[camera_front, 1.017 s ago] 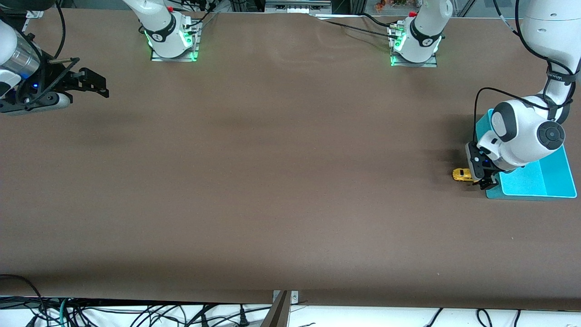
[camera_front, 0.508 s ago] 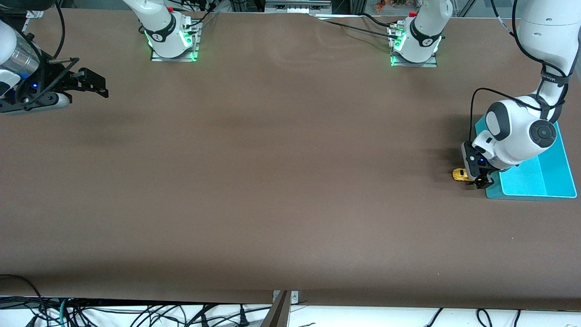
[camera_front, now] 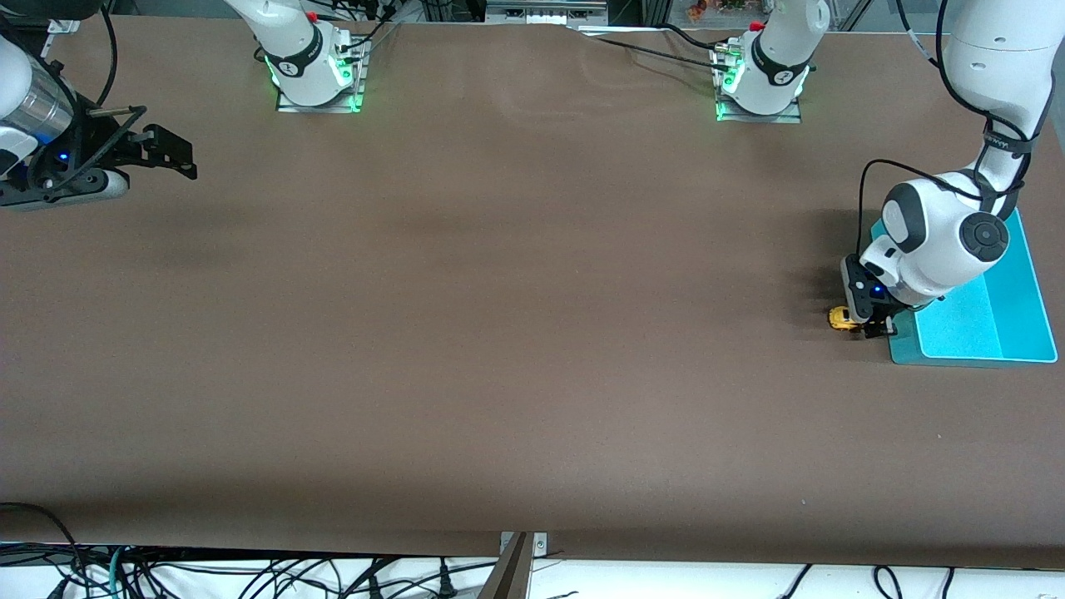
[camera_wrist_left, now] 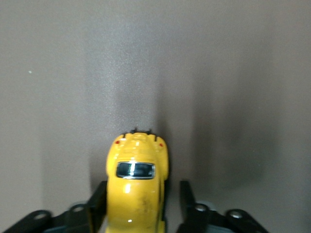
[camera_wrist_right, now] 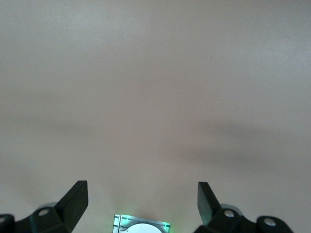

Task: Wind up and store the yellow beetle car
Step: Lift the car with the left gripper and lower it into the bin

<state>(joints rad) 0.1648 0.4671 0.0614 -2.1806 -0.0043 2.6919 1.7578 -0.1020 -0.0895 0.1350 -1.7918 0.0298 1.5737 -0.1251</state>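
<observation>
The yellow beetle car (camera_front: 840, 319) stands on the brown table right beside the turquoise tray (camera_front: 1017, 274), toward the left arm's end. My left gripper (camera_front: 865, 326) is down at the table with its jaws around the car's body. In the left wrist view the yellow beetle car (camera_wrist_left: 137, 189) sits between the black fingers of the left gripper (camera_wrist_left: 142, 189): one finger (camera_wrist_left: 98, 199) touches its side and the other finger (camera_wrist_left: 186, 199) stands a narrow gap off. My right gripper (camera_front: 179, 158) waits open and empty at the right arm's end; the right gripper (camera_wrist_right: 142, 191) shows bare table and part of an arm base between its fingers.
The turquoise tray holds nothing that I can see; the left arm's wrist (camera_front: 940, 237) covers part of it. The two arm bases (camera_front: 316, 75) (camera_front: 761, 79) stand along the table's edge farthest from the front camera. Cables (camera_front: 250, 574) hang below the near edge.
My left gripper has slid farther over the car, away from the tray, and its jaws have narrowed around it. The car has stayed in place. The right arm has not moved.
</observation>
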